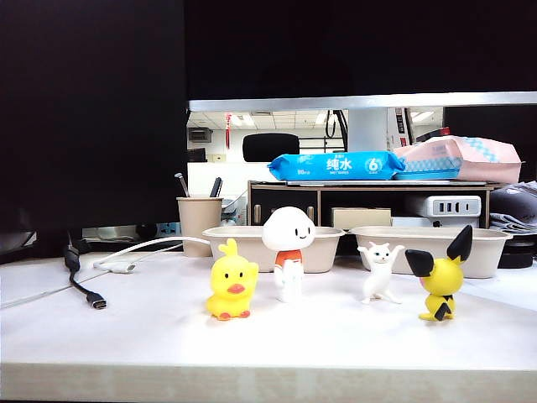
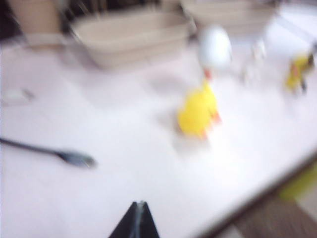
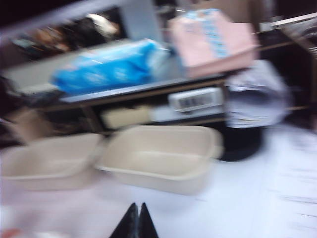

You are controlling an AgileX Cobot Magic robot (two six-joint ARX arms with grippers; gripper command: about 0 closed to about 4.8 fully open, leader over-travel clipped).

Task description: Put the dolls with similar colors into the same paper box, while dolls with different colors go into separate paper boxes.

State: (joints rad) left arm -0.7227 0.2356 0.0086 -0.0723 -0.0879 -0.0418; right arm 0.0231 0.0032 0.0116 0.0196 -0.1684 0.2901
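Note:
Four dolls stand in a row on the white table: a yellow duck, a white round-headed figure with an orange-red top, a small white cat and a yellow creature with black ears. Behind them sit two beige paper boxes, side by side. Neither gripper shows in the exterior view. My left gripper is shut and empty, well short of the duck. My right gripper is shut and empty, facing one box, with the other box beside it.
A beige cup with pens stands left of the boxes. A black cable plug and a white cable lie at the left. Behind, a low shelf holds a blue wipes pack and a pink pack.

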